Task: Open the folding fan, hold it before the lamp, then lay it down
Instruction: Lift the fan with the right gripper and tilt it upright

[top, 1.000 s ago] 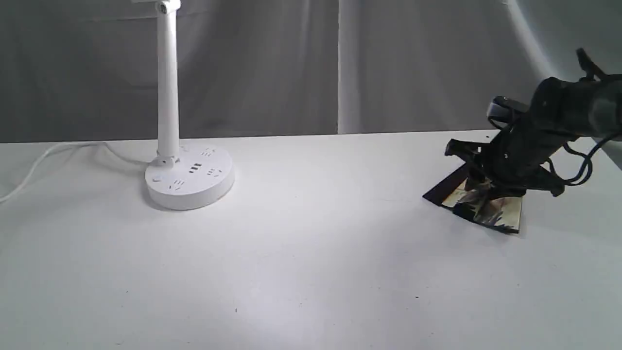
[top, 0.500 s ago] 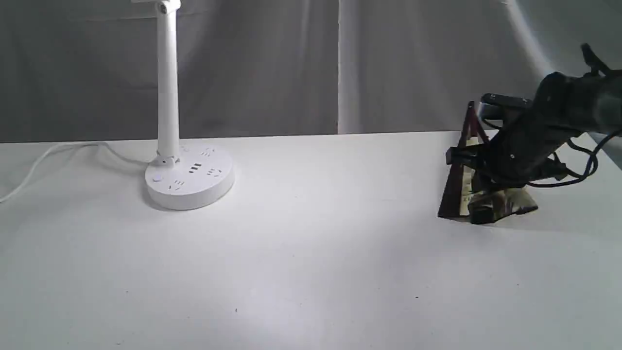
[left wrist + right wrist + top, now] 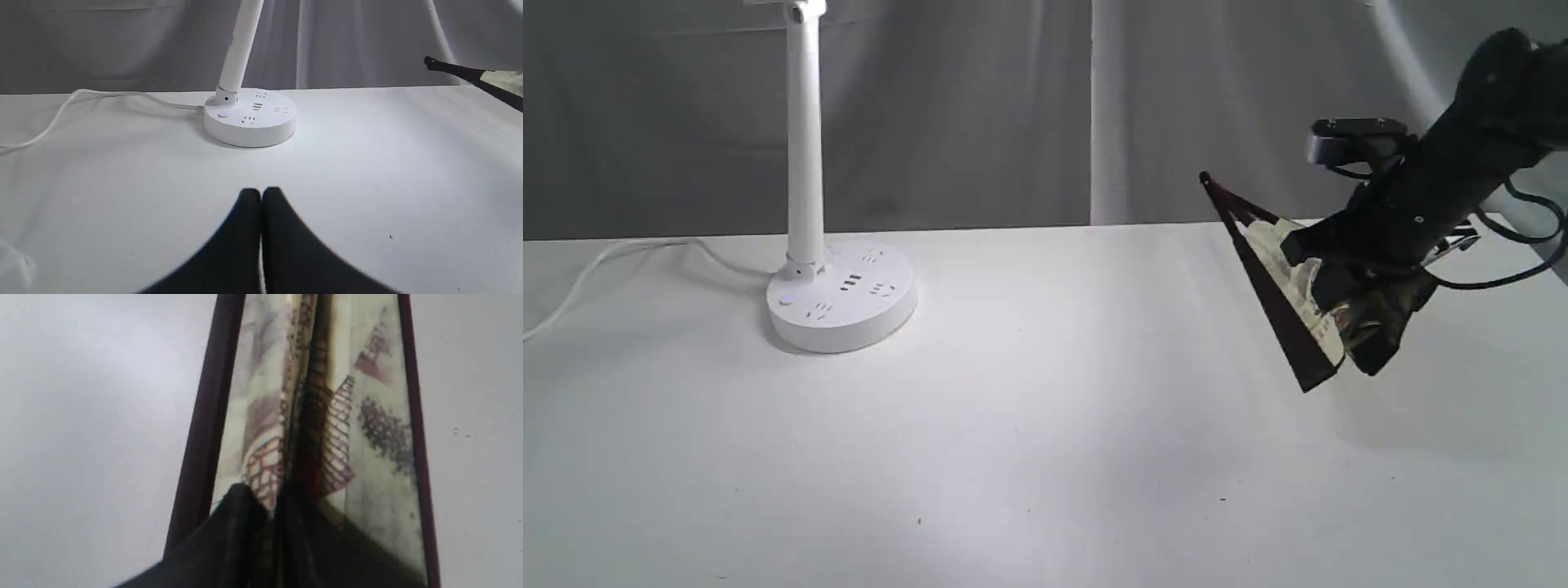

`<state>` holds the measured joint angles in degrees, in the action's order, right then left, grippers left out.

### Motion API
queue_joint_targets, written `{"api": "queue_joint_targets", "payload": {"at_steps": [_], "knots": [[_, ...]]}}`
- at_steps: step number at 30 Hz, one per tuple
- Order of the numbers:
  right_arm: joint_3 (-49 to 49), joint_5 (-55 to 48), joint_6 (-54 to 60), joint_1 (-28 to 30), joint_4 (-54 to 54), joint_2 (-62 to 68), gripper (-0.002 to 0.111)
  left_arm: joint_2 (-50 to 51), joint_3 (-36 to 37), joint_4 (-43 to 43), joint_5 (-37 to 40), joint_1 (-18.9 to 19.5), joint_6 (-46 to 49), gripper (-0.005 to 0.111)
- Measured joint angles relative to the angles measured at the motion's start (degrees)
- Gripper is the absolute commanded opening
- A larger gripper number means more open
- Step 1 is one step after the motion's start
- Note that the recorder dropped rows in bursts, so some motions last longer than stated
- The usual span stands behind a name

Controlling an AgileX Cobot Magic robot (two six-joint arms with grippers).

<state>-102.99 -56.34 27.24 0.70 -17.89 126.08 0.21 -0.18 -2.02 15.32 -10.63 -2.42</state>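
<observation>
Since cream, maroon-ribbed paper folding fan (image 3: 1282,286) is half-spread, right hand (image 3: 1352,331) grips its leaf above white counter (image 3: 1045,425), likely to carry toward white desk lamp (image 3: 805,163); left hand (image 3: 261,195) clenched, empty.

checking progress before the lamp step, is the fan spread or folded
Partly spread: the folding fan shows a narrow wedge of painted leaf between two dark ribs, held by the right gripper.

Matt cream paper fan (image 3: 1286,318) with smooth, dark maroon wooden ribs, smooth white plastic lamp (image 3: 805,163) with a faint sheen, matt white table (image 3: 1013,449), backdrop (image 3: 972,106) of creased grey cloth.
</observation>
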Motion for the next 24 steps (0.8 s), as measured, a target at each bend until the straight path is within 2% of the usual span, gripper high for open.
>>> {"api": "queue_joint_targets", "payload": {"at_steps": [9,14,24], "knots": [[0.0,-13.21,16.42,0.0,-14.05,-2.27,0.0,0.0,0.0,0.0,0.0,0.0,0.0,0.0],[0.7,-13.33,18.6,0.0,-19.95,-2.39,0.0,0.0,0.0,0.0,0.0,0.0,0.0,0.0],[7.49,-13.45,25.72,-0.91,-24.07,-2.74,0.0,0.0,0.0,0.0,0.0,0.0,0.0,0.0]]}}
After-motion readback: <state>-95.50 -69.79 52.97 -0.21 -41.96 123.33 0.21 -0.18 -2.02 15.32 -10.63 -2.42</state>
